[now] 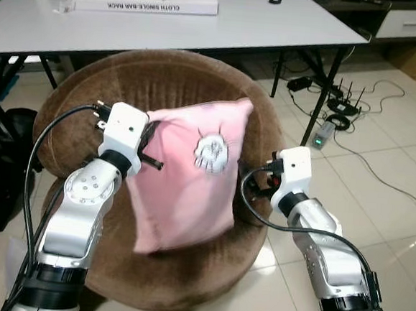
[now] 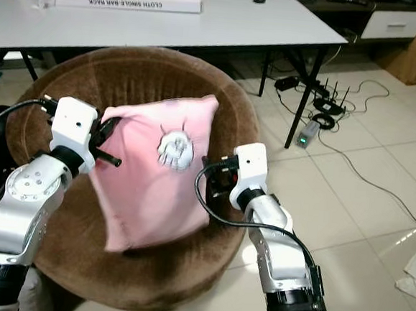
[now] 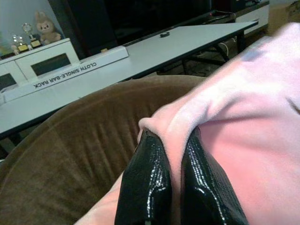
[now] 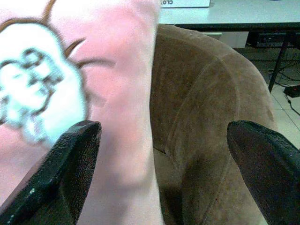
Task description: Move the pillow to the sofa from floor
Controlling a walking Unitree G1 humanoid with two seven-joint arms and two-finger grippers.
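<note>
White box (image 1: pixel 144 4): "CLOTH SINGLE-BAR RACK", upside down.

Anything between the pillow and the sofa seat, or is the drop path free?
Nothing visible in the way. The pink pillow, pinched at its edge by the left gripper, already hangs over the brown sofa seat; the right gripper is open beside it.

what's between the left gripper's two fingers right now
The left wrist view shows a fold of the pink pillow pinched between the left gripper fingers, above the brown sofa.
</note>
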